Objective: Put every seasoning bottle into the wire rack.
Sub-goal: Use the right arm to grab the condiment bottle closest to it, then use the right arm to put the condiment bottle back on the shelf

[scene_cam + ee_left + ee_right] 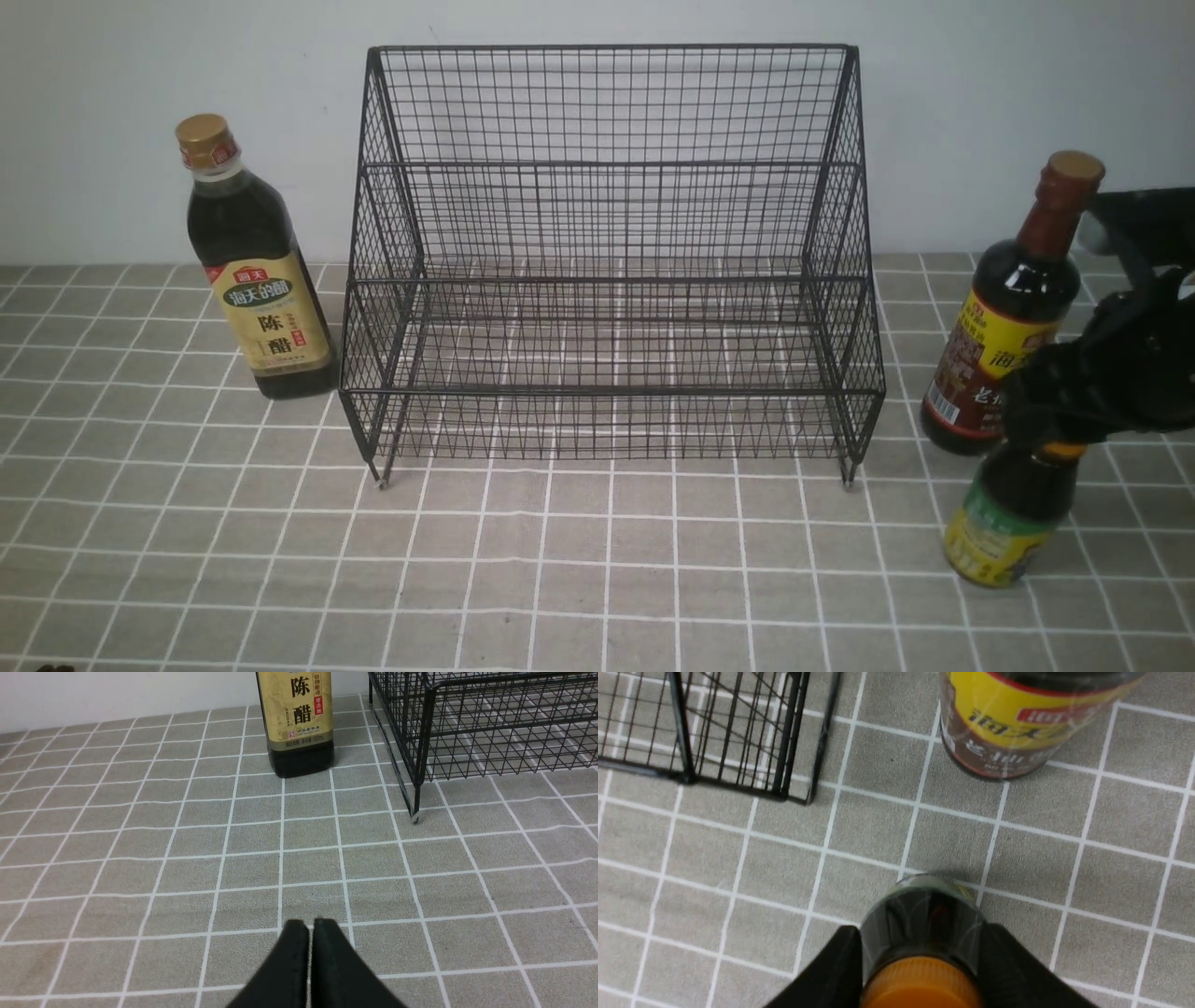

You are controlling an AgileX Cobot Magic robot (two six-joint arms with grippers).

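The short bottle (1010, 523), upright, is clamped at its cap by the right tool (923, 938); the wire rack (607, 390) is found to its left.

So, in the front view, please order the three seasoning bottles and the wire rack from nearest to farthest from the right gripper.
1. The short orange-nozzle bottle: front right, held between the fingers of the right gripper.
2. The brown-capped bottle: just behind it, on the right.
3. The wire rack: in the middle.
4. The gold-capped bottle: far left, beyond the rack.
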